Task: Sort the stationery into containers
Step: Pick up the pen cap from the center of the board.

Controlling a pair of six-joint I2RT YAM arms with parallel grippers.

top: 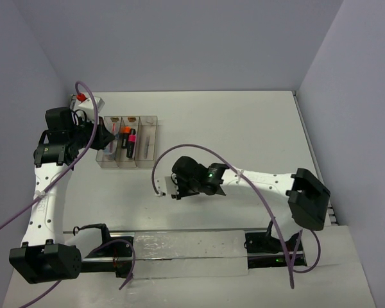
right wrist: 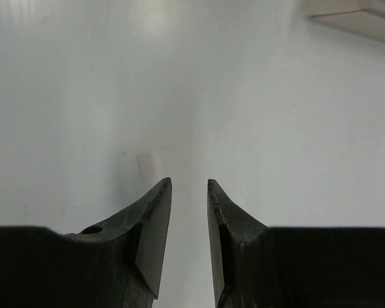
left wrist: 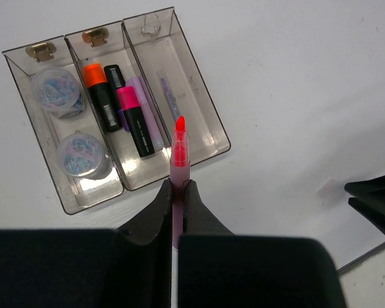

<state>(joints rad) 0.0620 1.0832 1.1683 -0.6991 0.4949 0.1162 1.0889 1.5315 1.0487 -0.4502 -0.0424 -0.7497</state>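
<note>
From above, my left gripper [top: 105,138] hangs at the left side of the clear tray [top: 128,163], which sits at the far left of the table [top: 244,128]. My own arm hides part of the tray's left compartment. A white box with a red plug is the camera on my left gripper. My right gripper [top: 174,190] is low over bare table, well apart from the tray, with a purple cable [top: 179,147] looping over it.

Through my left wrist, my fingers [left wrist: 159,208] are clenched on a pink pen [left wrist: 179,144]. Its red tip points at the near end of the right compartment, where a thin grey pen [left wrist: 169,95] lies. The middle compartment holds the orange-black highlighter [left wrist: 97,90], the pink-black highlighter [left wrist: 135,120] and the purple highlighter [left wrist: 147,119], packed side by side. The left one holds two clear round pieces [left wrist: 59,90]. A pale pink bar [left wrist: 324,188] lies on the table near my other gripper's black tips.

Through my right wrist, my fingers [right wrist: 155,218] are released, a narrow gap between them and nothing in it. The pale pink bar [right wrist: 145,164] lies blurred just ahead of the left fingertip, not touched
</note>
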